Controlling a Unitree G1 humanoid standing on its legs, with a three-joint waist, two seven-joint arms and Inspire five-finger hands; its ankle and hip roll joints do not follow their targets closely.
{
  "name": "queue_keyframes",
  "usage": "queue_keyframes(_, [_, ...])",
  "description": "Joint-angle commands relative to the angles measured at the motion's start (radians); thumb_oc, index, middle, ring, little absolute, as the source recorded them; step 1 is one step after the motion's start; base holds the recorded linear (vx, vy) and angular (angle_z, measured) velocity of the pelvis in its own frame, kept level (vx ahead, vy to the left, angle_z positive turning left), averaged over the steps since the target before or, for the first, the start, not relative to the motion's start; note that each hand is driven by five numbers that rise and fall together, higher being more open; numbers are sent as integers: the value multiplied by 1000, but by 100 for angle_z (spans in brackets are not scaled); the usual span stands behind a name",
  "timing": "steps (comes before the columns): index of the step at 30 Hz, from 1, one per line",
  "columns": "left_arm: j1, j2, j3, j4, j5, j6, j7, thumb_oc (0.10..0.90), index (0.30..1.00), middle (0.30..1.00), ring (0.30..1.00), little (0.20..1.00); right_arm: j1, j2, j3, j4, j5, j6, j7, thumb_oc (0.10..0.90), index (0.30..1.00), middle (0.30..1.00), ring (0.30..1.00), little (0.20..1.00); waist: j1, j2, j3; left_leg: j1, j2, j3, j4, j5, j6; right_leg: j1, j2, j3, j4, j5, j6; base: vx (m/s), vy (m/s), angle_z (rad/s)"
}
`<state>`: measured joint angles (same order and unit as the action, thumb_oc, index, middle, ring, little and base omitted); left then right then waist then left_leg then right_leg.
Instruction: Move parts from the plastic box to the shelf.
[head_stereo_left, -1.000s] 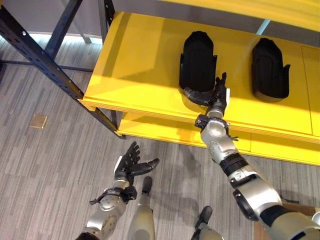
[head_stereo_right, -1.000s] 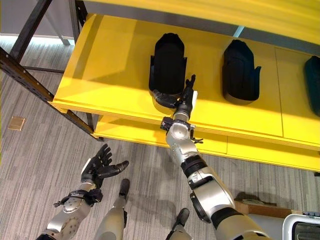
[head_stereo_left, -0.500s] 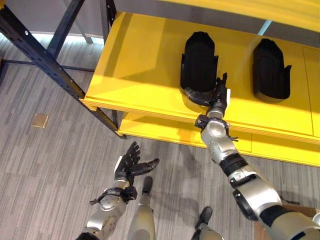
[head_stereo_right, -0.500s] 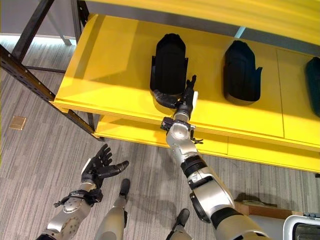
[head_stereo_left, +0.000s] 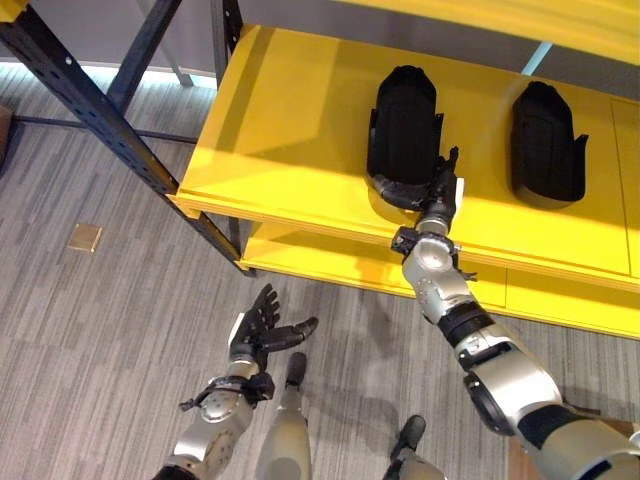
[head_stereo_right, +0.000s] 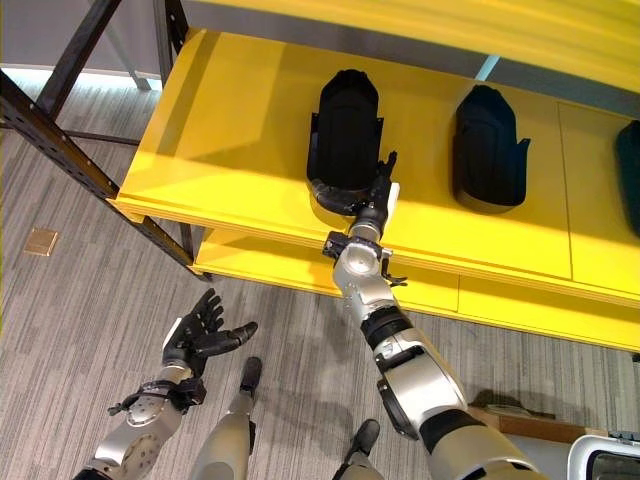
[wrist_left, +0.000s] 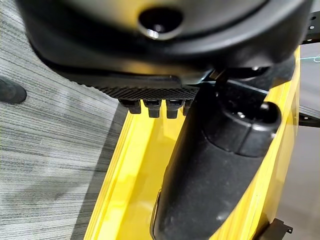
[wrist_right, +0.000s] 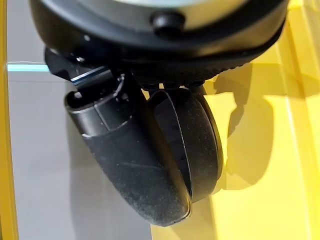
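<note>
**Right robot hand at the left part on the shelf**

Left eye view: I see my right robot hand (head_stereo_left: 440, 192) reaching onto the yellow shelf (head_stereo_left: 290, 120), at the near end of the left black part (head_stereo_left: 403, 135), thumb curved along its near edge. A second black part (head_stereo_left: 548, 142) lies to the right, apart. My left robot hand (head_stereo_left: 262, 327) hangs low over the floor, fingers spread, holding nothing.

Right eye view: same layout.

Right wrist view: the thumb (wrist_right: 125, 160) lies against the part's rounded end (wrist_right: 192, 145); I cannot tell whether the fingers grip it.
</note>
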<state>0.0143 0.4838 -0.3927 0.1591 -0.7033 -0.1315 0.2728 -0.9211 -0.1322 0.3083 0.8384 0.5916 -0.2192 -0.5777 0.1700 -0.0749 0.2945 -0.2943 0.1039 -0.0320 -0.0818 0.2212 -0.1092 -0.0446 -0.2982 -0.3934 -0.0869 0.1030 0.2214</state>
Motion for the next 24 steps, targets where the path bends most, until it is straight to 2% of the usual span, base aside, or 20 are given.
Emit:
queue_keyframes(1, [-65, 13, -3, -65, -16, -97, -1, 900, 1000, 1000, 1000, 1000, -73, 142, 20, 75, 54, 51, 56, 900, 1000, 1000, 1000, 1000, 73, -6, 57, 42, -10, 45, 3, -113, 82, -10, -38, 37, 76, 56, -12, 0, 0, 0])
queue_keyframes(24, [-75, 5, -22, -65, -18, -108, 6, 900, 1000, 1000, 1000, 1000, -108, 144, 11, 193, 12, 79, 49, 900, 1000, 1000, 1000, 1000, 102, 13, 76, 17, -28, 26, 6, -113, 90, -14, -48, 23, 75, 64, -7, 2, 3, 0])
